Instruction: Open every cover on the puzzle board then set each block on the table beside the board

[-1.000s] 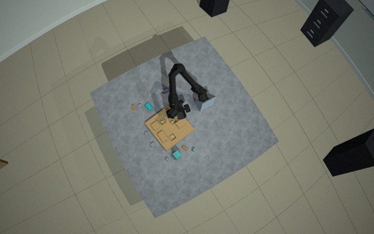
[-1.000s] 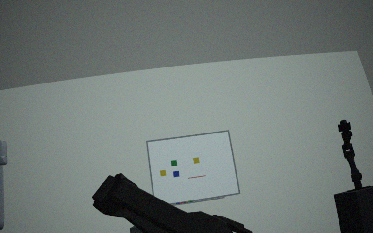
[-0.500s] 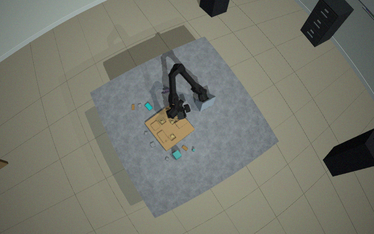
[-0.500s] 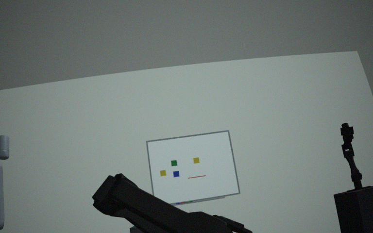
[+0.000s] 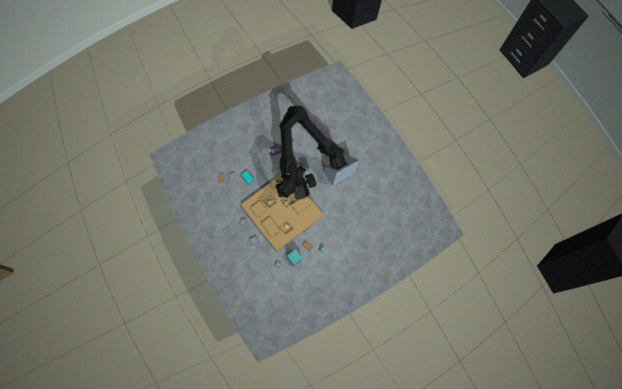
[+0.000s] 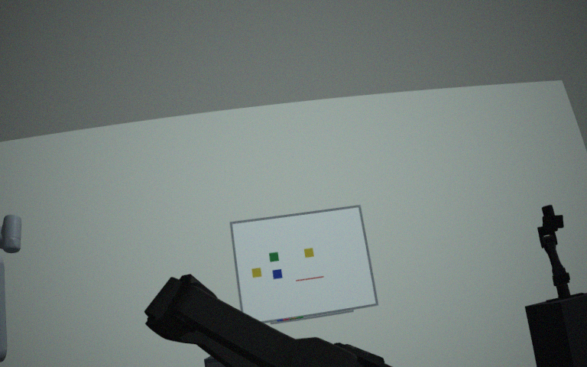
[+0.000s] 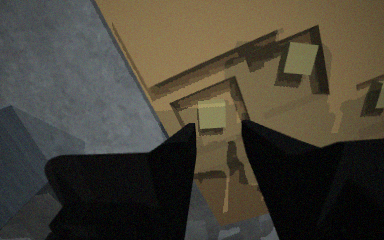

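Seen from above, a grey surface (image 5: 367, 256) carries loose pieces at its left: a small orange piece (image 5: 220, 177), a pale cube (image 5: 232, 174) and a teal block (image 5: 247, 176), all lying clear of the tan puzzle board (image 5: 312, 215). To their right the black arm (image 5: 287, 137) bends down from its grey base (image 5: 344, 173) to the board's upper corner, where the end effector (image 5: 289, 189) hangs just above the wood. Below the board lie 3 more pale cubes, a second teal block (image 5: 294, 257) and another orange piece (image 5: 307, 245).

From the wrist, the board's edge runs diagonally with grey surface to its left. A pale block (image 7: 212, 114) sits in an uncovered square well (image 7: 235, 92) near that edge, directly ahead of the gap between the 2 dark fingers. The end effector (image 7: 218, 129) stands partly open, about a third of its range, and grips nothing; the fingertips flank the near side of the well. Farther right, a second pale block (image 7: 300, 58) rests in another open well, and a third shows at the frame's right edge.

The exterior view shows the arm's upper link (image 6: 225, 324) against a wall with a whiteboard (image 6: 337, 241).
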You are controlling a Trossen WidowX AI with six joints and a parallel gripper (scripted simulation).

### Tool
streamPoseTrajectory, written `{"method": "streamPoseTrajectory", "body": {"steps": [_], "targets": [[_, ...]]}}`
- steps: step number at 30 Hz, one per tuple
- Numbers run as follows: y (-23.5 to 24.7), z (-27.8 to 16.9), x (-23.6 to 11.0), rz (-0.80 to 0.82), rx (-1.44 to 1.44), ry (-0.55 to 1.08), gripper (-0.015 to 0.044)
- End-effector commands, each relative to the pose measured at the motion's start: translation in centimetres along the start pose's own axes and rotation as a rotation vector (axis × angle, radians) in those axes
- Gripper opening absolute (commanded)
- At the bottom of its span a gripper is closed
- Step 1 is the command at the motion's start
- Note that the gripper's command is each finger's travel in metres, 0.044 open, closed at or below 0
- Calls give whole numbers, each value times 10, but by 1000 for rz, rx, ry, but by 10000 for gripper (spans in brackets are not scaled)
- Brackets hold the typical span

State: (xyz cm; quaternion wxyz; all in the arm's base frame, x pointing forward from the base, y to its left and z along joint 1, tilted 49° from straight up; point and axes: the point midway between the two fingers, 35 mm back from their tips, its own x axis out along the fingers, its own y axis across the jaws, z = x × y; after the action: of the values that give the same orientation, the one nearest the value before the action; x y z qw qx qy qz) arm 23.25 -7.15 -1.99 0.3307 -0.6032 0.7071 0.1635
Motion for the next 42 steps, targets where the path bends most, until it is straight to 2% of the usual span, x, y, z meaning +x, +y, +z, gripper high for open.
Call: {"method": "streamPoseTrajectory", "body": {"steps": [1,42], "targets": [[1,-1,5,2,-6,6,144],[2,-2,30,2,-6,8,144]]}}
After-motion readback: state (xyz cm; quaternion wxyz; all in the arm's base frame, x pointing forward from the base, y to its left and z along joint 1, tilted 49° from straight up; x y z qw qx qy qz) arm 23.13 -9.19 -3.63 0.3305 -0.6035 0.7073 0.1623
